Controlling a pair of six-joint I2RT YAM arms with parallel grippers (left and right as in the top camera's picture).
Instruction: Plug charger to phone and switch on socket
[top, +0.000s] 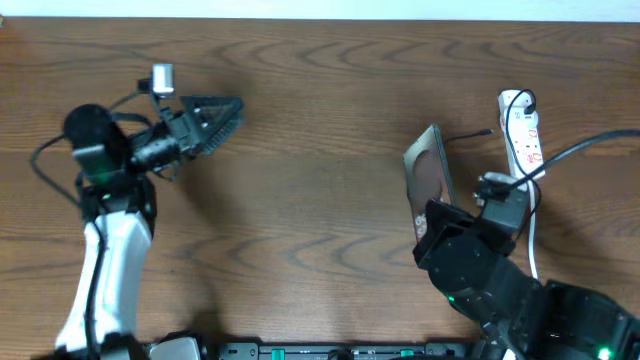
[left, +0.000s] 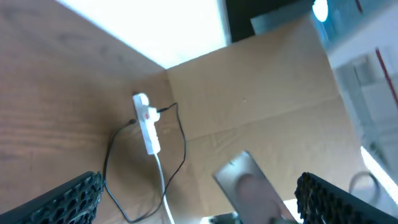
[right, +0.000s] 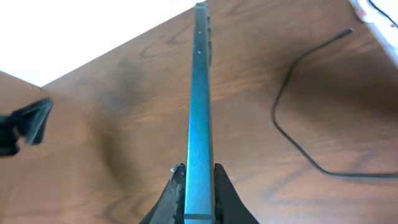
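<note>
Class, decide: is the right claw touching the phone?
Touching. In the right wrist view, the right claw clamps the phone edge-on, fingers pressed against both faces.

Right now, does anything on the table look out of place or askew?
The phone is raised on its edge, pinched in the right gripper rather than lying flat. The charger connector lies loose near the socket, plugged into nothing.
</note>
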